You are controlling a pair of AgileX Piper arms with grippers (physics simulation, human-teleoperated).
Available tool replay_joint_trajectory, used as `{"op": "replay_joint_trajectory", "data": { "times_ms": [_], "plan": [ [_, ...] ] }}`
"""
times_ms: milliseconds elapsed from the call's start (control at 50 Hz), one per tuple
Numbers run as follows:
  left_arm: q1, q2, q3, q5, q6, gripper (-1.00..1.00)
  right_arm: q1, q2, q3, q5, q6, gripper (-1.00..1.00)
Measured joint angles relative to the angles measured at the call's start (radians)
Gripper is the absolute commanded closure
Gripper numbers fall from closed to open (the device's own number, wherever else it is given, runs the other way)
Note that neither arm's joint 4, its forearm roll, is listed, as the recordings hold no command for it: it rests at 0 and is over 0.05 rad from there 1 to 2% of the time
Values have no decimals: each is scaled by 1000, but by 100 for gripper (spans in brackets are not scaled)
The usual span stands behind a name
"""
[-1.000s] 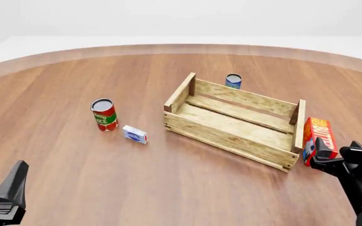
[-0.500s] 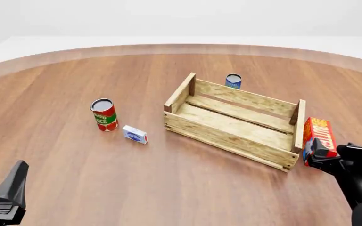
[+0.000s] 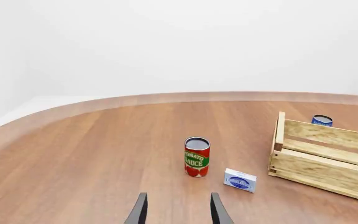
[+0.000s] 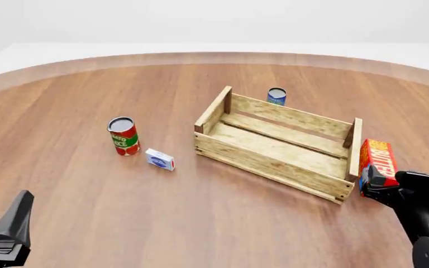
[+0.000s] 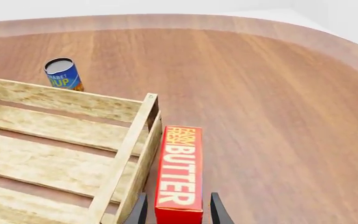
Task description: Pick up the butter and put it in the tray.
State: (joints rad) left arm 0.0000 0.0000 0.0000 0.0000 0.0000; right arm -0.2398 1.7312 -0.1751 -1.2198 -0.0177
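Observation:
The butter (image 4: 376, 159), a red-orange carton with white lettering, stands on the table just outside the right end of the wooden tray (image 4: 274, 162). My right gripper (image 4: 384, 182) is open, with its fingers on either side of the carton's near end. In the right wrist view the butter (image 5: 180, 170) lies between the fingertips (image 5: 140, 210), next to the tray's end wall (image 5: 129, 149). My left gripper (image 4: 9, 229) is open and empty at the near left, far from both; it also shows in the left wrist view (image 3: 177, 214).
A tomato sauce can (image 4: 123, 135) and a small white-and-blue box (image 4: 159, 159) stand left of the tray. A blue can (image 4: 276, 96) stands behind the tray's far wall. The left wrist view shows the can (image 3: 197, 157), the box (image 3: 240, 180) and the tray (image 3: 322, 158).
My right gripper has moved a little forward and left, so its fingers now sit closer around the butter's near end. The butter and the left arm have not moved.

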Motion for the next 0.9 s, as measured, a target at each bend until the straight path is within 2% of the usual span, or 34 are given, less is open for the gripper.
{"op": "replay_joint_trajectory", "data": {
  "times_ms": [900],
  "plan": [
    [0, 0, 0, 0, 0, -100, -1, 127, -60, 0, 28, -100]
  ]
}}
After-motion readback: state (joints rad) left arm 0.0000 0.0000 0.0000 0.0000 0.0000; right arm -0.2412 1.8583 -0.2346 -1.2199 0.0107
